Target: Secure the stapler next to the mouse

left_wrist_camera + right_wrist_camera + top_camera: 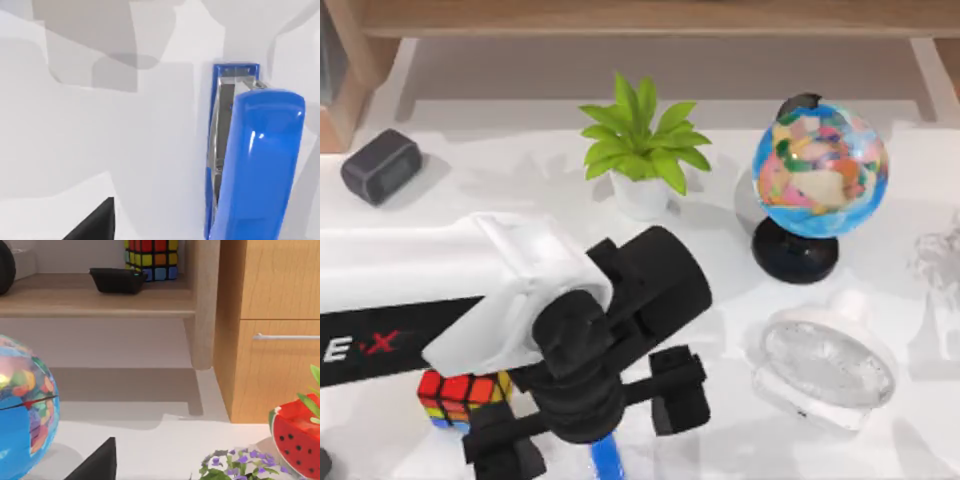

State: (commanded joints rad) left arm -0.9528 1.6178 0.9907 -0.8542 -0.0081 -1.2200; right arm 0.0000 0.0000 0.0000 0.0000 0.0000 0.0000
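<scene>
— Top view? Left gripper [585, 440] poised over the stapler [608, 459] at the bench [720, 420] front edge, beside the puzzle cube [463, 395].
— Left wrist? Stapler [255, 160] lying close below, unheld. Fingers' spread: cannot tell.
— Right wrist? Globe [22, 415], shelf [100, 300]; arm idle.
— Step? Approach, seemingly. Next: descend, close.
</scene>
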